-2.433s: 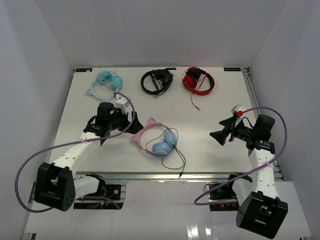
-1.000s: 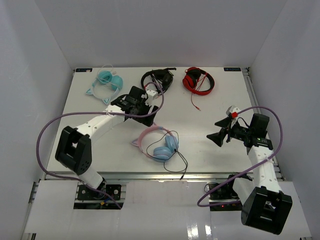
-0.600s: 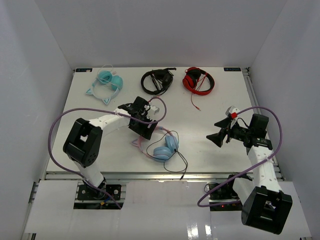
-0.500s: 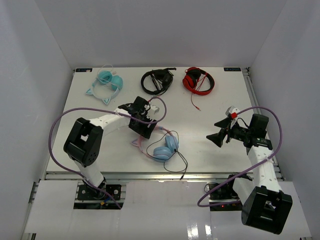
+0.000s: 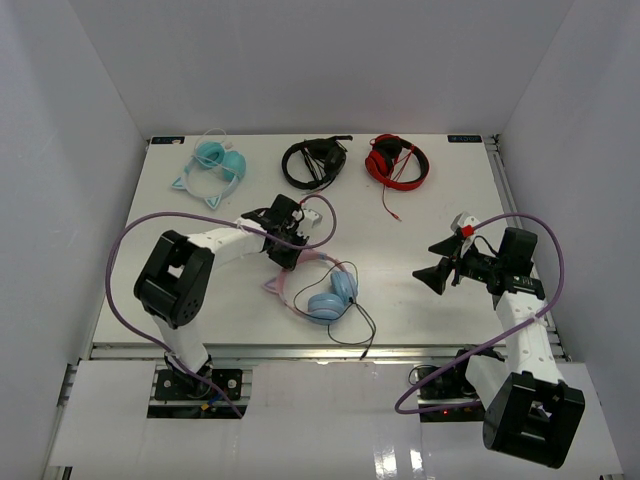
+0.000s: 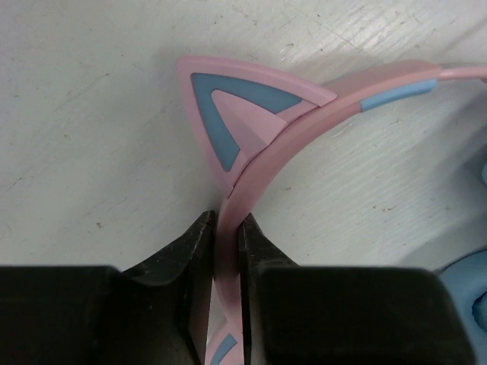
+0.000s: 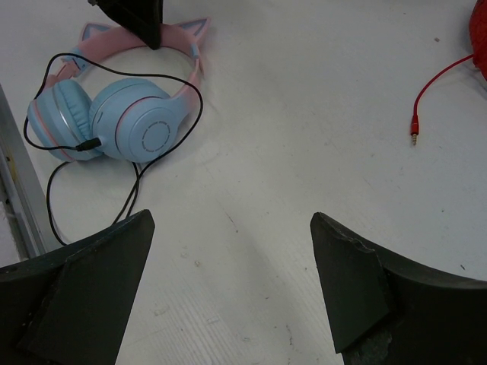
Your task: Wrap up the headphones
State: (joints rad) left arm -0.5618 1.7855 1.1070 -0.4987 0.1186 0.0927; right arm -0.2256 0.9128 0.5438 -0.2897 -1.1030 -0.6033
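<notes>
The left gripper [image 6: 226, 225] pinched the pink band of the headphones [image 6: 319, 114] edge-on, its black fingers [image 6: 194, 255] pressed against either face of the band. A cat ear [image 6: 236, 106] stood just beyond the fingertips. The rest of the headphones lay flat on the table [image 5: 440, 200]. The two blue earcups [image 7: 141, 125] sat at the end of the band away from those jaws, and the thin black cable [image 7: 135, 186] looped loosely over and around them. The right gripper [image 7: 230, 228] hung with its jaws spread wide and nothing between them; the earcups lay ahead of it and to its left, well apart from its tips. The pinch looked narrow and took only the band's thin edge, so a lift or turn from there could have let the smooth band slide or twist out, with the heavier cups swinging it round. The loose cable could have snagged under a cup as the headphones moved. One end of it ran toward the table's near edge, where it might have dropped over. A reach by the right arm through the loops risked tangling them rather than gathering them.
</notes>
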